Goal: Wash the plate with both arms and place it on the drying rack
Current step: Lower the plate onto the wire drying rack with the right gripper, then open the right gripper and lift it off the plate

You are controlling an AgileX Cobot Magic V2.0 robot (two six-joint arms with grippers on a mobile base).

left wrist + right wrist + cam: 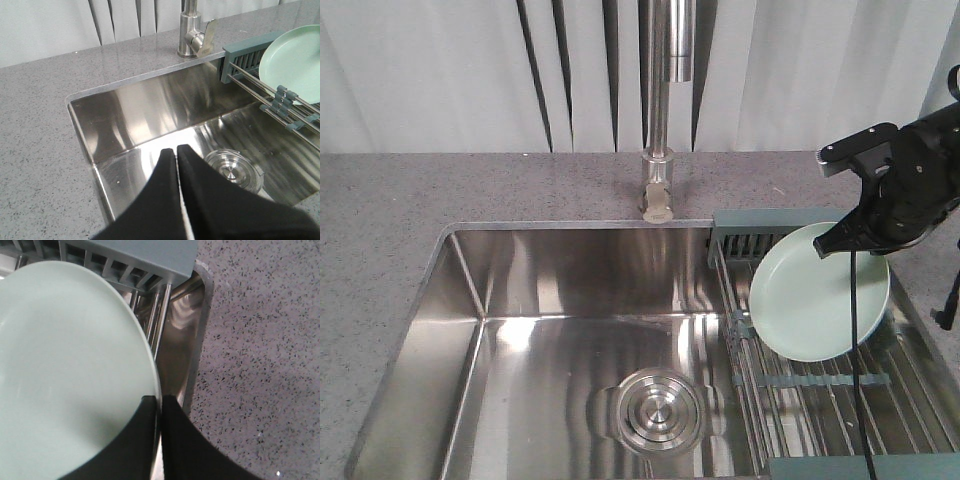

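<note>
The plate (815,310) is sitting tilted over the drying rack (830,400), which is spanning the right end of the sink (470,290) close to the worktop's (440,190) right edge. Its lower rim appears to be meeting the wire rods, and its upper rim is leaning toward the rack's far end piece. The right claw (160,402) is pinching the plate's thin rim on the side nearest the worktop's right edge, with one finger on each face. The left claw (177,152) is hovering over the sink basin toward the near-left corner, pressed closed with nothing between its fingers. The hold is narrow, on a smooth and possibly wet rim, so the plate risks pivoting or slipping out. If released while this tilted, it is likely to slide along the rods toward the basin or drop flat. A thin black cable (853,330) is hanging across the plate's face and could catch the rim as the arm pulls away.
</note>
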